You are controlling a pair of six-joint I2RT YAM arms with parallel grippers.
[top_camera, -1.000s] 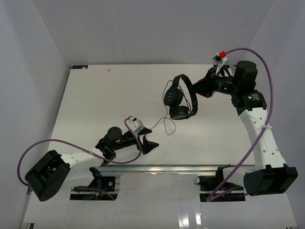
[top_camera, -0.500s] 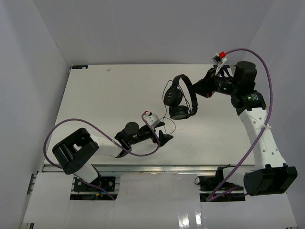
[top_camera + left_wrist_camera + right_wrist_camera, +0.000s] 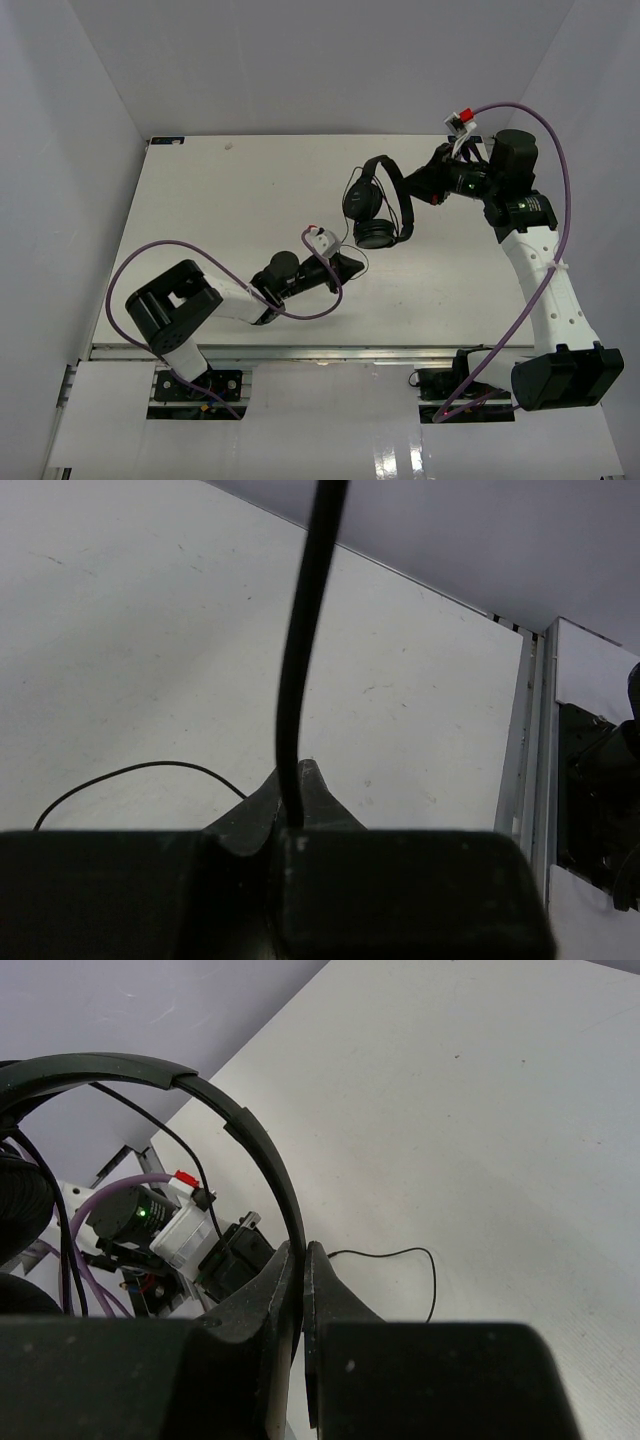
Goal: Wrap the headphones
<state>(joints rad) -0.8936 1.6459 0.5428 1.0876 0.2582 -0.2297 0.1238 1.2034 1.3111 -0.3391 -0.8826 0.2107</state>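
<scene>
Looking from the top external view: headphones (image 3: 378,205) are held up over the far right part of the white surface (image 3: 220,200). The right gripper (image 3: 412,190) is on the headband (image 3: 395,180), reaching in from the right. Two earcups hang below the band, one (image 3: 361,203) left of and above the other (image 3: 376,234). The thin cord (image 3: 347,190) arcs off the left earcup and runs down toward the left gripper (image 3: 350,263). That gripper sits low near the middle of the surface, just below and left of the lower earcup. From here it is too small to tell how its jaws stand. A purple cable (image 3: 150,262) loops over the left arm.

Left wrist view: gripper (image 3: 292,780) fingertips are pressed together, pinching the cord (image 3: 305,600). The cord rises straight up out of the tips and leaves the frame at the top. A thinner stretch of cord (image 3: 130,770) lies curved on the surface (image 3: 120,630) to the left of the fingers.

Right wrist view: gripper (image 3: 303,1260) jaws are closed tight on the headband (image 3: 240,1130), which arches up and left from the tips. Part of an earcup (image 3: 25,1200) shows at the left edge, with cord strands hanging by it. A loop of cord (image 3: 400,1253) lies on the surface (image 3: 480,1110) just right of the fingers. The left arm's wrist unit (image 3: 185,1225), white with a red tab, sits beyond, under the band.
</scene>
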